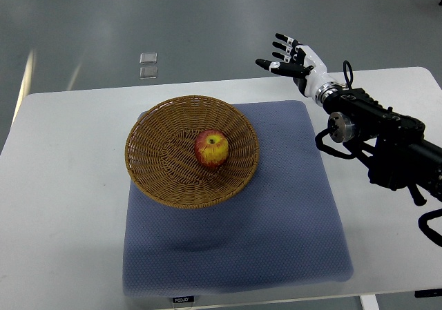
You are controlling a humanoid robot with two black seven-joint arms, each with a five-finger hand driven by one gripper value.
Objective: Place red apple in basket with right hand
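Nearest to me, the blue-grey mat (pixel 276 241) is lying on the white table (pixel 62 213), with a small label on its front edge that I cannot read. On the left part of this mat the woven wicker basket (pixel 148 179) is standing, round and shallow. The red apple (pixel 211 149) is resting inside the basket, close to its middle and a little toward the right wall, with the stem side looking up. It is red with yellow patches, and almost round, so it has no real long axis that I must care about.

My right arm is coming in from the right edge and crossing over the table beside the mat. At its end my right robot hand (pixel 290 60) is hanging above the far edge of the table, beyond the back right corner of the mat. The fingers are spread and relaxed, and they are holding nothing. The apple is lying to the left of this robot hand and nearer to me, well apart from it, with the basket rim between them.

My left robot hand is not showing in the view.

I am judging that the placing is already done, because the apple is in the basket and nothing is touching it.

Farther away, on the grey floor behind the table, two small clear squares (pixel 148 65) are lying.
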